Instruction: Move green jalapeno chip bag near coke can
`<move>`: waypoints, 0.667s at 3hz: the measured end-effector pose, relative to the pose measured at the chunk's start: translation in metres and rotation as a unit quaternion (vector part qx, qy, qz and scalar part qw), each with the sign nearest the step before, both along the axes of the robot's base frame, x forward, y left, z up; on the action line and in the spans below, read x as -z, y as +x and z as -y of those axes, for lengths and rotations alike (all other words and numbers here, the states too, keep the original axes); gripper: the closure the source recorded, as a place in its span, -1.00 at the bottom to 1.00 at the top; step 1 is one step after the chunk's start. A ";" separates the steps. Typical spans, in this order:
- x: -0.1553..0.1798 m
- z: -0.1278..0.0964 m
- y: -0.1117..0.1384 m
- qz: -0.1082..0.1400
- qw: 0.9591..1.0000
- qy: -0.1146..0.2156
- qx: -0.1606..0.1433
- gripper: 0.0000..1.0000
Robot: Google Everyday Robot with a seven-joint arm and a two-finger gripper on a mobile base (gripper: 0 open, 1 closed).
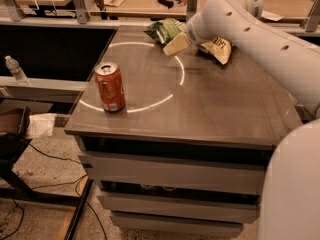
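Presently reaching in from the right across the table (215, 109), with the gripper (172, 45) hanging over the far side, between the green bag (164, 30) and the brown bag (217, 48). Pointing down and leftward, toward the green bag's near right corner, and either touching it or stopping just short; not possible to tell which. Finding the green bag lying crumpled at the far edge, just beyond and to the left of the gripper, its long axis running roughly along that edge from left to right. Holding the jaws fully open, not gripping anything. Judging the step in hand as the approach to the grasp, with the bag not yet lifted off the table. Seeing the can (110, 86) standing upright toward the near left corner, at the rim of the white ring (180, 71) of light, well apart from the green bag. Probably needing a slight shift left and away to centre over the bag, closing across its short axis, then carrying it toward the near left. Risking a snag on the brown bag, which is lying just to the right of the gripper, under the wrist.
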State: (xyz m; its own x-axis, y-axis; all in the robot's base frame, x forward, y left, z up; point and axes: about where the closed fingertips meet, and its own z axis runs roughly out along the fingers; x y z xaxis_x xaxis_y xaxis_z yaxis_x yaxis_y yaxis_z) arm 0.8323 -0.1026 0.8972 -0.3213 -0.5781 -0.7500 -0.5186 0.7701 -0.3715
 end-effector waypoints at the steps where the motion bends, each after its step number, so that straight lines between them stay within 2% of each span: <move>1: 0.009 -0.007 0.018 -0.001 1.000 0.025 0.000 -1.00; 2: 0.013 -0.023 0.030 -0.001 0.999 0.048 -0.014 -1.00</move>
State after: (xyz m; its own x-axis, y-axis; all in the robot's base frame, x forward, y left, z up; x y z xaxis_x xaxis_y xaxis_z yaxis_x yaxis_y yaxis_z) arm 0.8619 -0.0800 0.8837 -0.3070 -0.5127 -0.8018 -0.5418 0.7868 -0.2957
